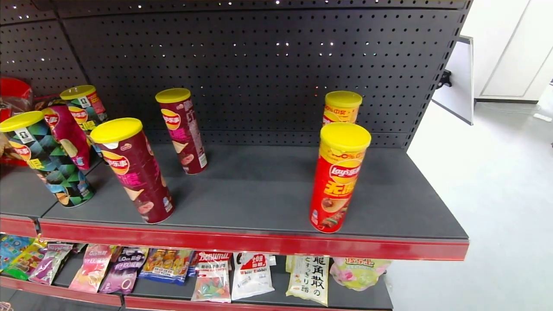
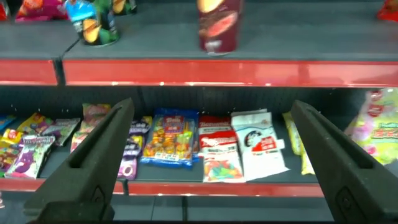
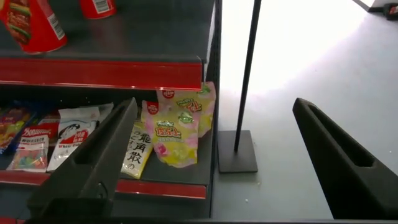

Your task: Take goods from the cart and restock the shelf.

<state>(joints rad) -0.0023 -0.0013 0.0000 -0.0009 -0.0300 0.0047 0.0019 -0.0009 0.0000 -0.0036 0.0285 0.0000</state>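
The shelf point(image 1: 259, 190) holds upright chip cans: a red can point(image 1: 339, 177) near the front edge on the right, a maroon can point(image 1: 134, 170) on the left. Snack bags point(image 1: 252, 276) lie on the lower tier point(image 1: 367, 298). The left gripper point(image 2: 211, 165) and right gripper point(image 3: 217, 165) face that tier from in front, fingers spread wide and holding nothing.

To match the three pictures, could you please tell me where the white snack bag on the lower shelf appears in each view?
Head view: white plastic snack bag on the lower shelf, low centre.
Left wrist view: white bag beside the red-topped sweet bag.
Right wrist view: white bag between red-topped bag and cream printed pouch.
Shared landmark: the red metal shelf edge above.
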